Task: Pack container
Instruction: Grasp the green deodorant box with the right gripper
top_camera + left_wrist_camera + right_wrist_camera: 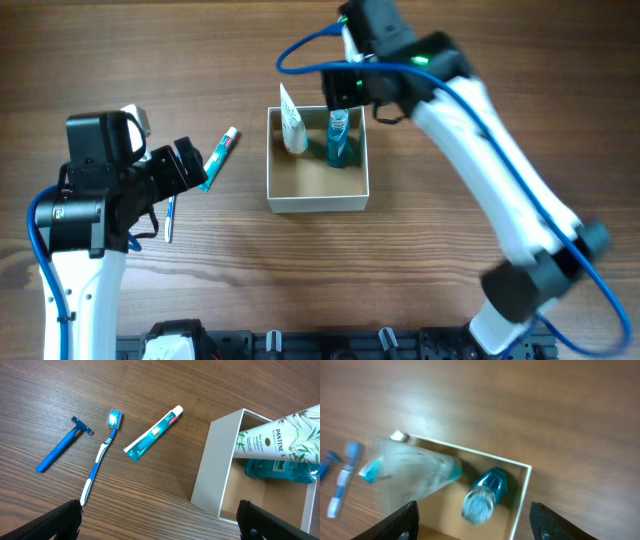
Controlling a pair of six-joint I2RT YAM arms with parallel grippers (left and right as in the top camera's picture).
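Observation:
The container is a square white-walled box with a tan inside, at the table's middle. A white Pantene tube leans in its back left corner, and a teal bottle stands in it beside the tube. My right gripper hovers over the box's back edge, open and empty; its wrist view shows the bottle, the blurred tube and the rim below the jaws. My left gripper is open and empty, left of the box, above bare wood.
A teal and white toothpaste tube, a blue and white toothbrush and a blue razor lie on the wood left of the box. The toothpaste and toothbrush lie close by my left gripper.

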